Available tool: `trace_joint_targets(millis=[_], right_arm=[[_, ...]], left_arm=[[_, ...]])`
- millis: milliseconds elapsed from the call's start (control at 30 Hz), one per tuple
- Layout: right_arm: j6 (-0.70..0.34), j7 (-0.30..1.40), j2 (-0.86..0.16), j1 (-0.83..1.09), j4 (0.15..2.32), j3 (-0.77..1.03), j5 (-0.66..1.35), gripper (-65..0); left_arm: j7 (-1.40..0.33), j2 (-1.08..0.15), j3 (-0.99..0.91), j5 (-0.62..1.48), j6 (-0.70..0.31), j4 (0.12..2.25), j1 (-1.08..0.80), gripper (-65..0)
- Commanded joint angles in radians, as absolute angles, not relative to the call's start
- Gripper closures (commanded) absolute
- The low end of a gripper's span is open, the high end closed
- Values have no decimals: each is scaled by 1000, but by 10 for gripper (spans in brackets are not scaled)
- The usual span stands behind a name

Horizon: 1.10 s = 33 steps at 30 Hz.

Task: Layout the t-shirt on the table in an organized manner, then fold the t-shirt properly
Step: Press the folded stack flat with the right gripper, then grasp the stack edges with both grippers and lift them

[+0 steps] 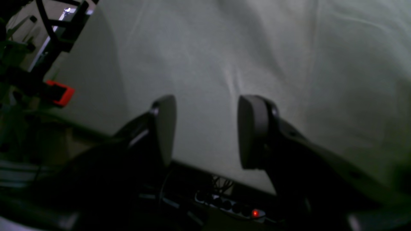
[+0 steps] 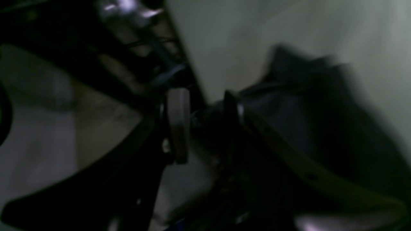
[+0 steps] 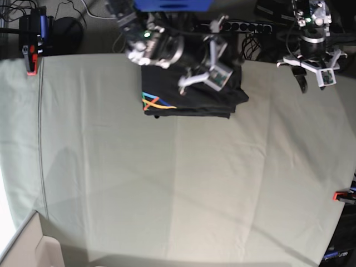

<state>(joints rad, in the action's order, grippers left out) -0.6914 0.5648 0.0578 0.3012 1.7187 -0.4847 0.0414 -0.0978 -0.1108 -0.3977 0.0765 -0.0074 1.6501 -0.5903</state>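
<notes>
The dark t-shirt (image 3: 192,100) lies folded into a compact rectangle at the far middle of the table (image 3: 167,183), its multicoloured mark (image 3: 153,103) at the left end. My right gripper (image 3: 201,78) hovers over the shirt's far part. In the blurred right wrist view its jaws (image 2: 204,123) stand apart with nothing clearly between them, and the shirt (image 2: 308,109) lies just beyond the right finger. My left gripper (image 3: 311,78) is at the far right edge. It is open and empty (image 1: 207,128) over the bare cloth of the table (image 1: 224,48).
Red clamps sit at the far left corner (image 3: 30,61), the right edge (image 3: 340,196) and in the left wrist view (image 1: 61,93). A power strip (image 1: 231,207) and cables lie beyond the far edge. A pale box corner (image 3: 28,247) is at the near left.
</notes>
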Motion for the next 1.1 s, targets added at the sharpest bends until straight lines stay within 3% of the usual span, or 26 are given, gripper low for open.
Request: trace_joint_targets(millis=[0, 200, 433, 567, 1067], right_arm=[[-698, 536, 65, 295, 1750, -486, 64, -168], [-698, 536, 16, 294, 1817, -441, 62, -167], [-698, 536, 18, 295, 1836, -317, 65, -169], [-698, 536, 18, 297, 1836, -280, 65, -206], [-698, 536, 16, 328, 1836, -268, 62, -223]], left_arm=[[-71, -117, -403, 79, -5, 1672, -595, -301], [-71, -102, -386, 96, -7, 1701, -598, -304], [-73, -105, -257, 283, -7, 1767, -647, -304], [-73, -111, -180, 341, -7, 1784, -653, -304], [-73, -105, -28, 355, -5, 1728, -545, -303]])
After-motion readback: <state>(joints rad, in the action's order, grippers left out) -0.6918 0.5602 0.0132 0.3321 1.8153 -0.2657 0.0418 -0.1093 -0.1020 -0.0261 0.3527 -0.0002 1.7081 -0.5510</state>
